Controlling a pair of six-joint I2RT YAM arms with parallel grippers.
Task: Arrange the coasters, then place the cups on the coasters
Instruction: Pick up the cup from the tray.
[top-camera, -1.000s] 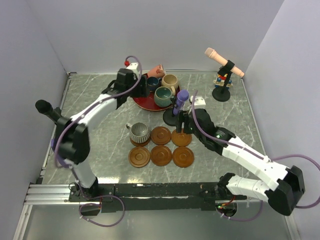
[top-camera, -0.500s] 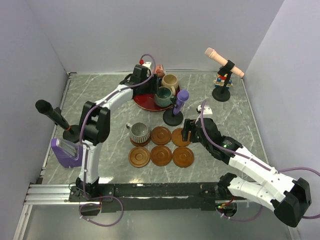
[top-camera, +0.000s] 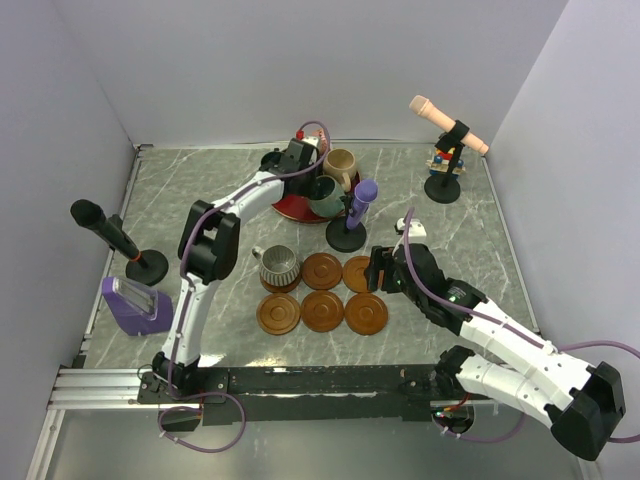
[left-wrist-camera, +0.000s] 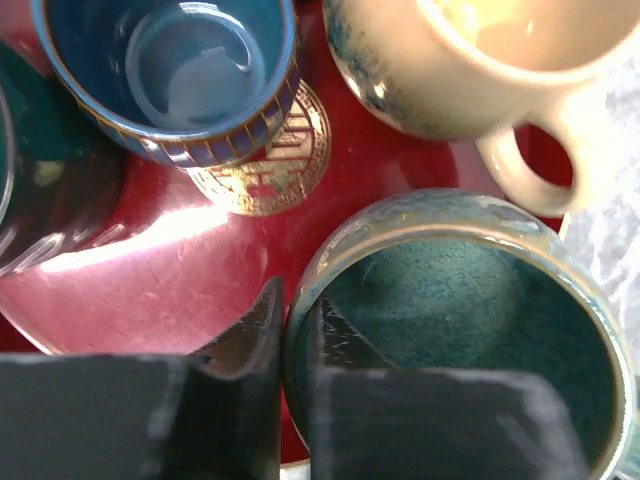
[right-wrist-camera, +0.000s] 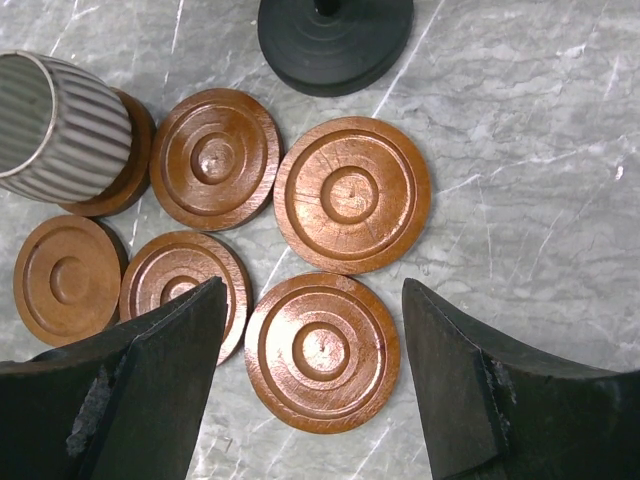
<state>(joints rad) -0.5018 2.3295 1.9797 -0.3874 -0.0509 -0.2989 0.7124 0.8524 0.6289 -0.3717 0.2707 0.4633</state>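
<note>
Six brown coasters lie in two rows of three. A grey ribbed cup stands on the back-left coaster. My right gripper hangs open above the front-right coaster, touching nothing. At the back, the red plate holds the teal cup, dark blue cup, beige cup and a dark green cup. My left gripper is shut on the teal cup's rim, one finger inside and one outside. In the top view my left gripper partly covers the teal cup.
A purple microphone on a black base stands just behind the coasters. A peach microphone and a small colourful toy are at the back right. A black microphone and a purple box are at the left.
My left arm swung right over the red plate and its jaws closed on the teal cup's rim. My right gripper drew back a little towards the near side, still open.
</note>
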